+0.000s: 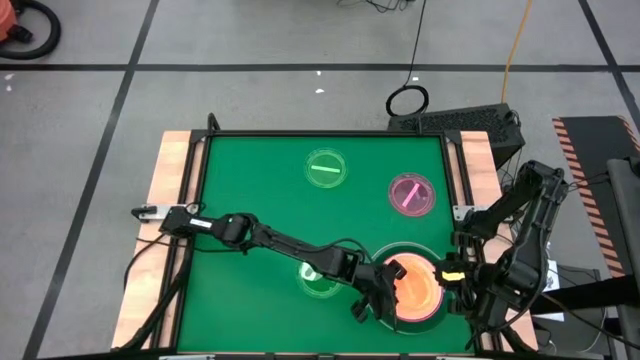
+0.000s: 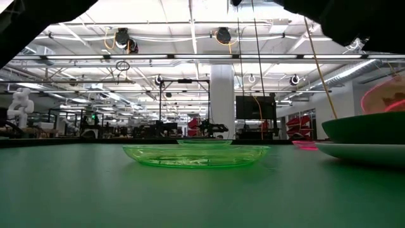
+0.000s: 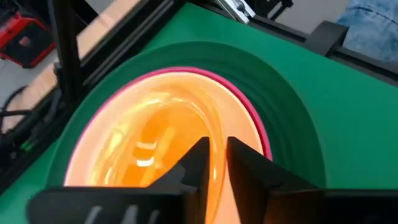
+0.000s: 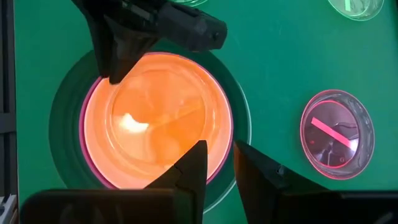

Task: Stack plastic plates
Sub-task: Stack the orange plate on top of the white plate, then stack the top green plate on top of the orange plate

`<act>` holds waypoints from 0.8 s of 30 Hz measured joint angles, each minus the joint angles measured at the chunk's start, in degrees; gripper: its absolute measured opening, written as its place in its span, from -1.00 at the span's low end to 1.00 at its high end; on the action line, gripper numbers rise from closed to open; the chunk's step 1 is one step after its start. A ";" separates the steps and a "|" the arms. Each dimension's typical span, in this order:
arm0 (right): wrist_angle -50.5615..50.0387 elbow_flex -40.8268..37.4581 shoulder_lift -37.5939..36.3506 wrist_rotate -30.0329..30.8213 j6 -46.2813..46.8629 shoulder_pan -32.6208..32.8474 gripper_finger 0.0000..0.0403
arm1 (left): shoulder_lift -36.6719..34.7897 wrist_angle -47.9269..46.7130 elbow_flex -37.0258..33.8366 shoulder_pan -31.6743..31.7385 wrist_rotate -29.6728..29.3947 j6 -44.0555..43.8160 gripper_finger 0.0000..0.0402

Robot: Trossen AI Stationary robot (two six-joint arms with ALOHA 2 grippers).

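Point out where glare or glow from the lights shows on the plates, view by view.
Right wrist view: a white glint sits on the orange plate, whose pink rim glows. Left wrist view: bright streaks cross the same plate. Low view: ceiling lights backlight the translucent green plate. High view: the pink plate and far green plate each show a bright bar.

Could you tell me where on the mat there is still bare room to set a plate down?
The mat is bare along its left side and between the far green plate and the pink plate. It is crowded at the near right: both arms meet over the stack, with a near green plate beside it.
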 joint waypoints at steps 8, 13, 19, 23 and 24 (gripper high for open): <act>1.28 0.00 0.00 0.16 0.13 0.00 -0.63 | -0.02 0.82 0.45 -0.08 -3.26 -4.03 -0.35; 2.94 -0.56 0.00 3.06 0.08 0.00 -0.63 | -2.43 -3.49 0.55 0.45 -2.58 -7.42 -0.33; 3.12 -2.55 0.00 7.54 0.13 0.00 -0.63 | -6.32 -17.75 0.68 1.14 0.31 -10.99 -0.52; 3.31 -5.03 0.00 13.32 0.16 0.00 -0.63 | -6.38 -27.49 0.63 2.16 0.99 -13.44 -0.72; 3.48 -5.65 0.00 14.58 0.17 -0.01 -0.63 | -6.38 -30.08 0.61 2.34 1.38 -13.92 -0.76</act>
